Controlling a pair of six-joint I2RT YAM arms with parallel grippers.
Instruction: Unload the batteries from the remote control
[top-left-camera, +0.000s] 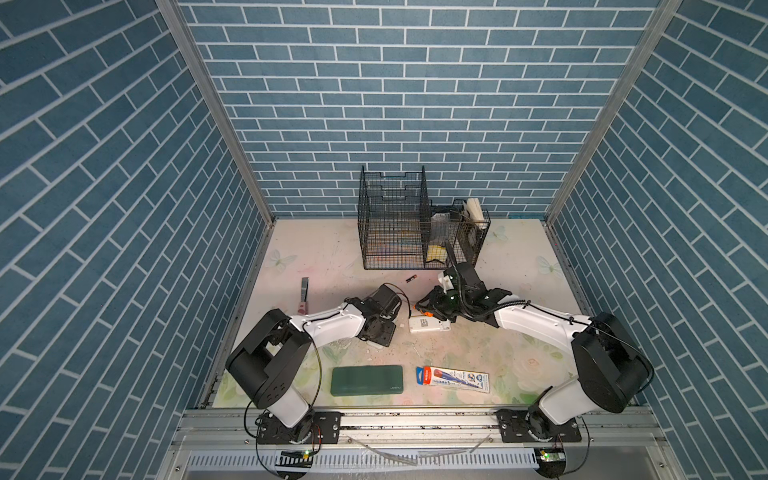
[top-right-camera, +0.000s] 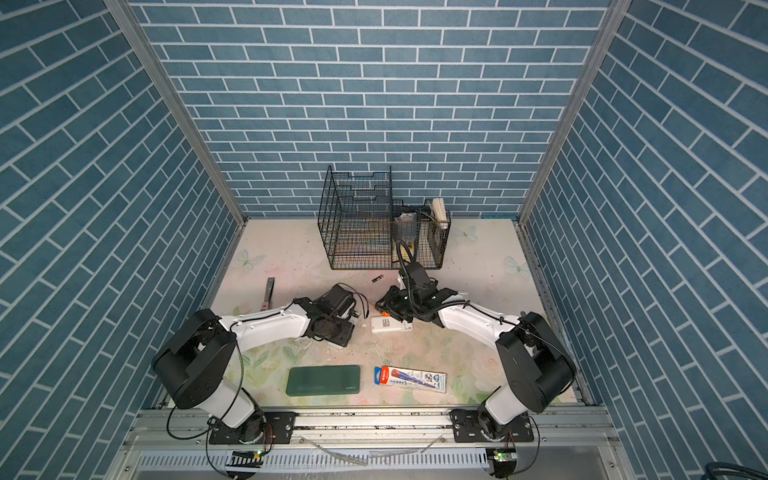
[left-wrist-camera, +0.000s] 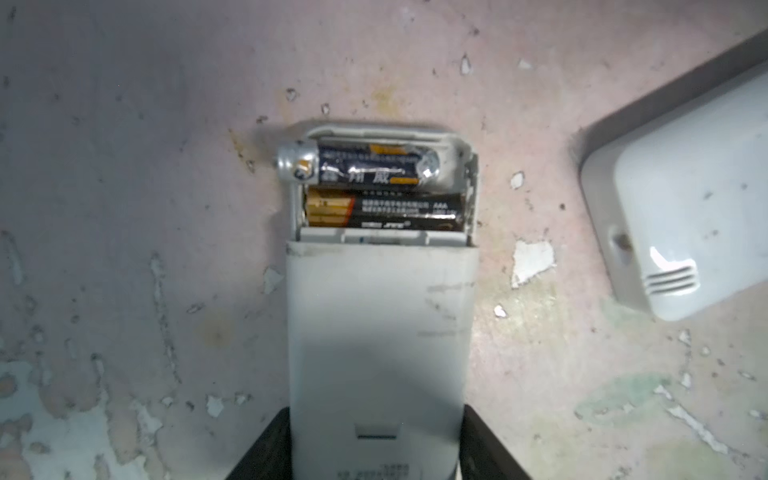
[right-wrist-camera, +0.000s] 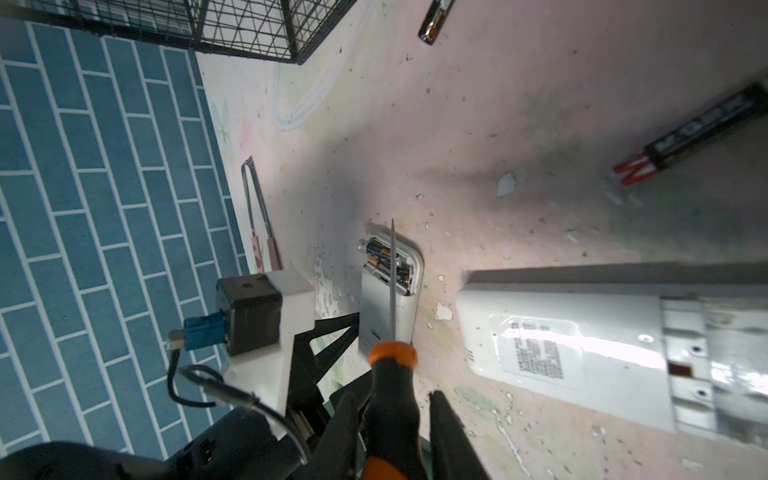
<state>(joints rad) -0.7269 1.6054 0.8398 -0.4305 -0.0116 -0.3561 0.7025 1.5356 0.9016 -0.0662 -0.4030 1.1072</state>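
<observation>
Batteries (left-wrist-camera: 374, 187) — two sitting in the open end of the remote (left-wrist-camera: 380, 324), gripped on the table (left-wrist-camera: 124, 208) by the left hand (left-wrist-camera: 374, 419) — are best pried gently, the raised one first, with the screwdriver (right-wrist-camera: 392, 374) clamped in the right hand (right-wrist-camera: 397, 411).

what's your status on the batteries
left tool pinching small remote, right tool shut on screwdriver. two batteries in open bay, outer one poking out. third battery loose near wire basket. big remote alongside, apart.

White arm links (top-left-camera: 332, 326), black joints (top-left-camera: 266, 361) (looped cables (top-left-camera: 320, 376))
</observation>
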